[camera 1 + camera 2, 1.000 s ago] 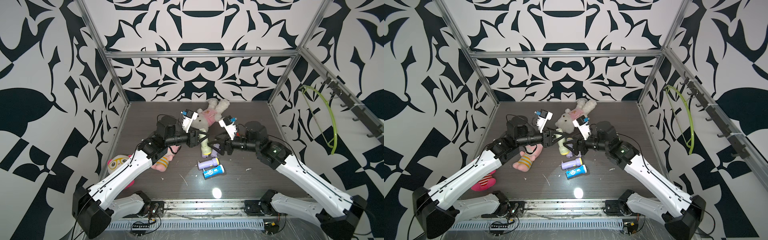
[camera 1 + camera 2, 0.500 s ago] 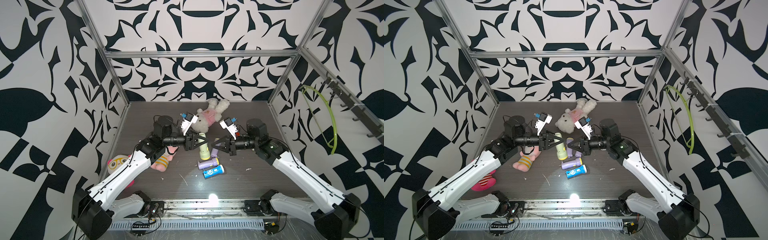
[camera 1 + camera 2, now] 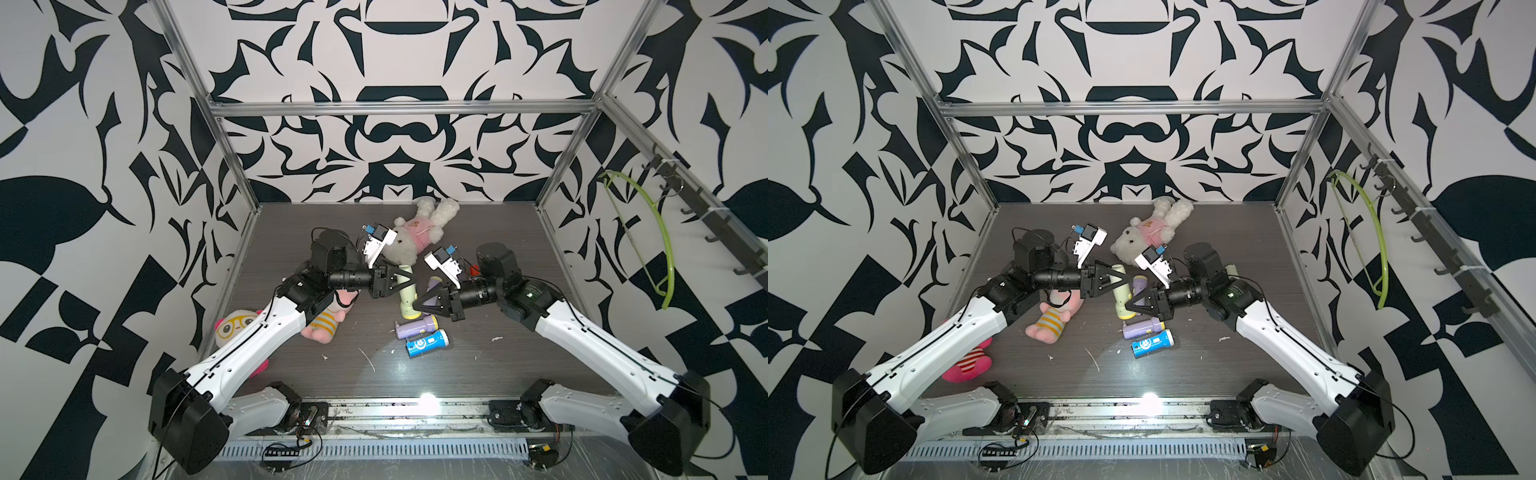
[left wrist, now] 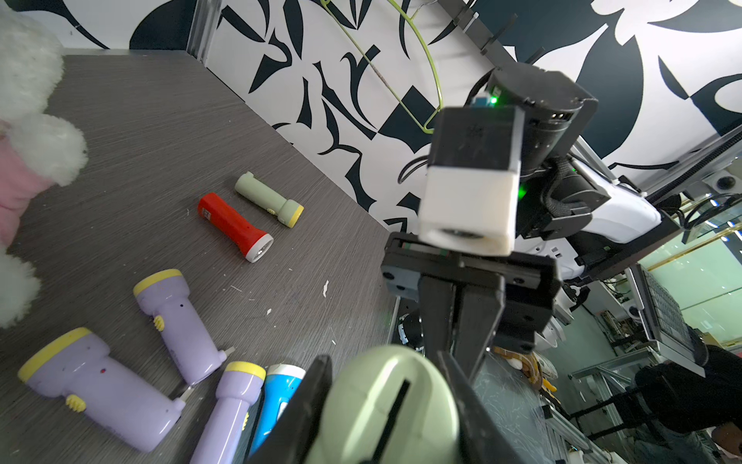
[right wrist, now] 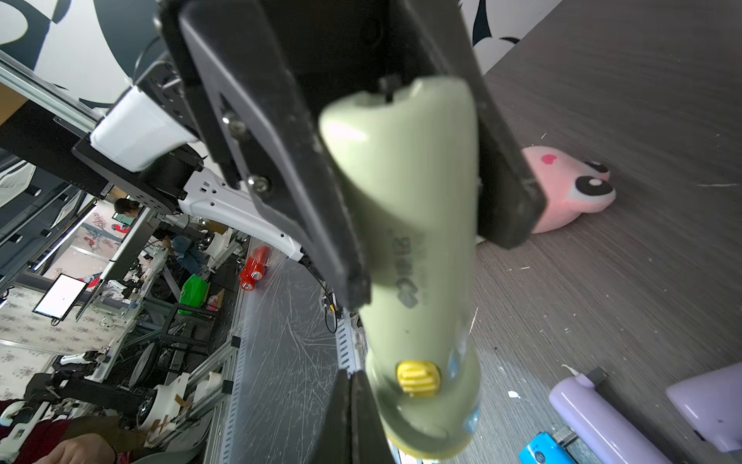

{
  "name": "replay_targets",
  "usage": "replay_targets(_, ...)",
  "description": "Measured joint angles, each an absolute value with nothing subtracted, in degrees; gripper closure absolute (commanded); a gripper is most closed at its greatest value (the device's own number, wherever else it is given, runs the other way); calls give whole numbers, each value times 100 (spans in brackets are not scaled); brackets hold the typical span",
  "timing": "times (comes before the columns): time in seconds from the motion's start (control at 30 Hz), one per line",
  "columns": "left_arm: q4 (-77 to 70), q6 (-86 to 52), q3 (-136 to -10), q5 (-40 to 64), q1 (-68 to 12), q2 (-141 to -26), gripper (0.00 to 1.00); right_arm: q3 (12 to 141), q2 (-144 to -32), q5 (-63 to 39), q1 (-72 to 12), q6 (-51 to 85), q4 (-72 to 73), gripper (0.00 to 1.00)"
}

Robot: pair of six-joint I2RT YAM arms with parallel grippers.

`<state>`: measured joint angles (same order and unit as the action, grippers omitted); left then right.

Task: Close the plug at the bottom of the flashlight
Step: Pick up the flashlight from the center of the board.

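Note:
A pale green flashlight [image 3: 406,291] [image 3: 1121,293] hangs above the dark table, and my left gripper [image 3: 398,283] [image 3: 1116,282] is shut on its handle near the bottom end. That end [image 4: 385,405] faces the left wrist camera between the two black fingers [image 4: 309,405]. It shows a dark narrow slot; the plug itself I cannot make out. My right gripper [image 3: 419,303] [image 3: 1132,306] [image 5: 353,418] is shut and empty. It sits right beside the flashlight's head, close to the yellow switch [image 5: 417,379].
Purple flashlights [image 3: 415,327] [image 4: 102,383] and a blue one [image 3: 428,343] lie just below the grippers. A red flashlight [image 4: 235,227] and a green one [image 4: 269,199] lie further off. A white rabbit plush [image 3: 415,237] and a pink plush [image 3: 328,322] flank the left arm.
My right gripper has gone from open to shut and shifted a little left and down, to the flashlight's head. The left gripper keeps its grip and has lowered slightly.

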<state>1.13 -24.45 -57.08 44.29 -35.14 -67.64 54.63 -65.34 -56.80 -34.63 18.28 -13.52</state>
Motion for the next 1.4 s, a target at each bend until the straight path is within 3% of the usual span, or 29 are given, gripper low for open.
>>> replay_targets(1.4, 543, -2829, -5708, 4753, -3450, -6783, 100, 5579, -6632, -5395, -3389, 1509, -1839, 100)
